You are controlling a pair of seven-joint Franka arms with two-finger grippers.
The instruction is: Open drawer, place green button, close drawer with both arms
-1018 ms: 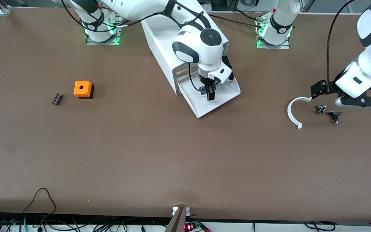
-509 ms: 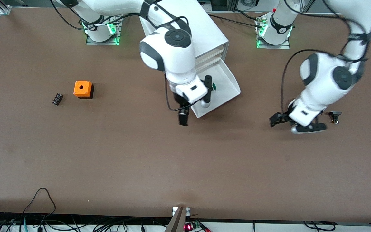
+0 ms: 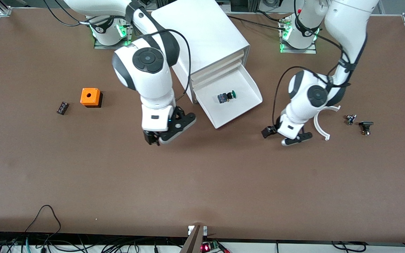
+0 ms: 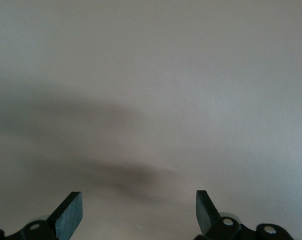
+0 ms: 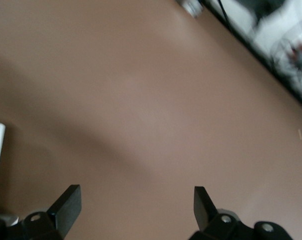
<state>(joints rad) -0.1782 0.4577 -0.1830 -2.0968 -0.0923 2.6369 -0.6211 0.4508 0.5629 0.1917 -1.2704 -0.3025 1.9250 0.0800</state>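
Note:
The white cabinet (image 3: pixel 206 35) has its bottom drawer (image 3: pixel 248 100) pulled out. The button (image 3: pixel 226 96), green cap on a black body, lies on its side in the drawer tray. My right gripper (image 3: pixel 155 138) hangs high over bare table beside the drawer, toward the right arm's end. It is open and empty, as the right wrist view (image 5: pixel 136 207) shows over brown tabletop. My left gripper (image 3: pixel 281 137) is low over the table between the drawer and a white curved piece (image 3: pixel 320 121). It stands open with nothing between its fingers (image 4: pixel 139 210).
An orange cube with a round hole (image 3: pixel 90 97) and a small black ribbed part (image 3: pixel 62 108) sit toward the right arm's end. Two small dark parts (image 3: pixel 350 119) (image 3: pixel 365 127) lie beside the white curved piece. Cables run along the table's front edge (image 3: pixel 47 242).
My right gripper has pulled out of the drawer, leaving the button in the tray, and swung up beside it. My left arm has swept in from the table's end toward the drawer.

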